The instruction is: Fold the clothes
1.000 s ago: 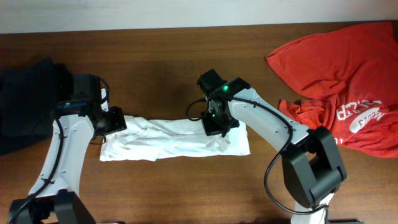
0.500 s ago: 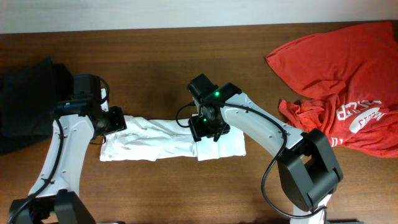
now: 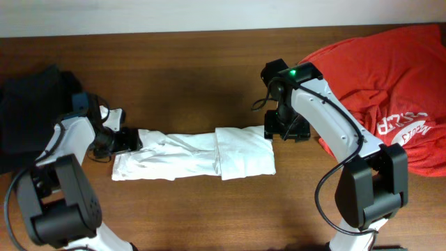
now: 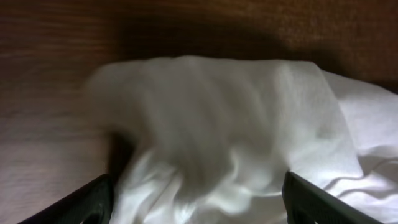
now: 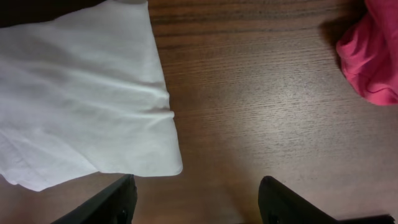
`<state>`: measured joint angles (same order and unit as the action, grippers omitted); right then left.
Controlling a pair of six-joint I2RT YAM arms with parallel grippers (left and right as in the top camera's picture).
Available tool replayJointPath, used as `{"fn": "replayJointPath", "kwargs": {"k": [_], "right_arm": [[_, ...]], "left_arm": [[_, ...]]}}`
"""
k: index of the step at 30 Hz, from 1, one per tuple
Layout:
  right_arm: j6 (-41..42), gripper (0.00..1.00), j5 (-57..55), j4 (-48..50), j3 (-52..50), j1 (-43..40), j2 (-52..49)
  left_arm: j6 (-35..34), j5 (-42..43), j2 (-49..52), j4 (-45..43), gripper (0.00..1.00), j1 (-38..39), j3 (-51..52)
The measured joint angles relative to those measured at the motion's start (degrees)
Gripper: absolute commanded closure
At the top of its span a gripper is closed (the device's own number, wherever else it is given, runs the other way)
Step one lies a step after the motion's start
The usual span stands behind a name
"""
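Observation:
The clothes, a white T-shirt (image 3: 188, 155), lie as a long narrow strip across the middle of the table, with the right end folded over onto the strip (image 3: 244, 152). My left gripper (image 3: 120, 139) sits at the strip's left end. In the left wrist view it (image 4: 199, 208) is open, its fingers wide apart with bunched white fabric (image 4: 217, 124) lying between and ahead of them, blurred. My right gripper (image 3: 286, 130) hovers just off the shirt's right edge. In the right wrist view it (image 5: 199, 199) is open over bare wood, the folded white corner (image 5: 93, 106) to its left.
A crumpled red shirt with white print (image 3: 390, 77) covers the table's right side, and its edge (image 5: 373, 56) shows close to my right gripper. Black garments (image 3: 28, 111) lie at the far left, behind my left arm.
My right gripper carried the shirt's right end leftward, laid it over the strip, let go and pulled back to the right. My left arm swung round and its jaws spread wider.

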<state>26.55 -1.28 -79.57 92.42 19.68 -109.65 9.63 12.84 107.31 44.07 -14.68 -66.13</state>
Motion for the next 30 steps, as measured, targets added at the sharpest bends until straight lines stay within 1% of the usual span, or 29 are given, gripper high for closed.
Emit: {"fn": "replayJointPath", "kwargs": {"k": [1, 2, 3, 4, 5, 7, 8, 9, 10, 11, 12, 14, 16, 18, 20, 21, 24, 27, 28, 30], "right_arm": [[0.0, 0.34, 0.0, 0.0, 0.0, 0.0, 0.0], [0.0, 0.34, 0.0, 0.0, 0.0, 0.0, 0.0], [0.1, 0.34, 0.0, 0.0, 0.0, 0.0, 0.0], [0.0, 0.34, 0.0, 0.0, 0.0, 0.0, 0.0], [0.0, 0.34, 0.0, 0.0, 0.0, 0.0, 0.0], [0.1, 0.34, 0.0, 0.0, 0.0, 0.0, 0.0], [0.0, 0.34, 0.0, 0.0, 0.0, 0.0, 0.0], [0.1, 0.34, 0.0, 0.0, 0.0, 0.0, 0.0], [0.0, 0.34, 0.0, 0.0, 0.0, 0.0, 0.0], [0.0, 0.33, 0.0, 0.0, 0.0, 0.0, 0.0], [0.0, 0.33, 0.0, 0.0, 0.0, 0.0, 0.0], [0.1, 0.33, 0.0, 0.0, 0.0, 0.0, 0.0], [0.0, 0.33, -0.5, 0.0, 0.0, -0.8, 0.0], [-1.0, 0.32, -0.9, 0.1, 0.0, -4.3, 0.0], [-2.5, 0.32, -1.2, 0.0, 0.0, -7.5, 0.0], [-3.1, 0.32, -1.3, 0.0, 0.0, -8.8, 0.0], [-5.9, 0.31, -1.5, 0.1, 0.0, -11.5, 0.0], [-7.5, 0.31, -1.6, 0.3, 0.0, -11.8, 0.0], [-7.6, 0.31, -1.5, 0.3, 0.0, -11.8, 0.0], [-7.7, 0.31, -1.5, 0.3, 0.0, -11.8, 0.0]], "left_arm": [[1.0, 1.4, 0.8, -0.5, 0.15, 0.0, -0.3], [1.9, 3.6, 1.6, -1.3, 0.24, 0.0, -1.0], [2.4, 4.6, 2.0, -1.2, 0.36, 0.0, -1.4], [2.9, 5.2, 2.8, -0.4, 0.57, -0.1, -2.0], [3.2, 6.1, 3.7, 0.7, 0.59, -0.2, -2.8], [3.5, 7.6, 4.7, 3.8, 0.58, -0.3, -3.1], [3.5, 7.9, 4.8, 5.8, 0.61, -0.3, -3.2], [3.3, 8.0, 4.9, 7.7, 0.71, -0.3, -3.1], [2.8, 8.0, 4.9, 7.9, 0.88, -0.3, -3.1], [2.4, 8.0, 5.2, 8.2, 0.97, -0.3, -3.0], [2.1, 7.7, 5.3, 8.0, 1.0, -0.3, -2.8], [1.7, 8.2, 5.7, 8.7, 1.0, -0.3, -3.3], [0.6, 5.7, 7.3, 14.0, 1.0, -0.4, -6.9], [-1.1, 0.6, 8.4, 22.3, 1.0, -2.3, -15.4], [-2.4, -2.8, 8.5, 29.6, 0.99, -4.1, -23.0], [-3.3, -5.1, 8.3, 33.1, 0.99, -5.4, -28.6], [-4.6, -7.1, 8.4, 40.8, 0.99, -4.8, -36.1], [-5.2, -3.0, 8.4, 44.0, 1.0, 1.0, -40.2], [-5.4, 0.0, 8.4, 44.2, 1.0, 6.5, -40.3], [-7.3, 1.7, 8.4, 41.9, 0.99, 14.2, -40.3]]}}
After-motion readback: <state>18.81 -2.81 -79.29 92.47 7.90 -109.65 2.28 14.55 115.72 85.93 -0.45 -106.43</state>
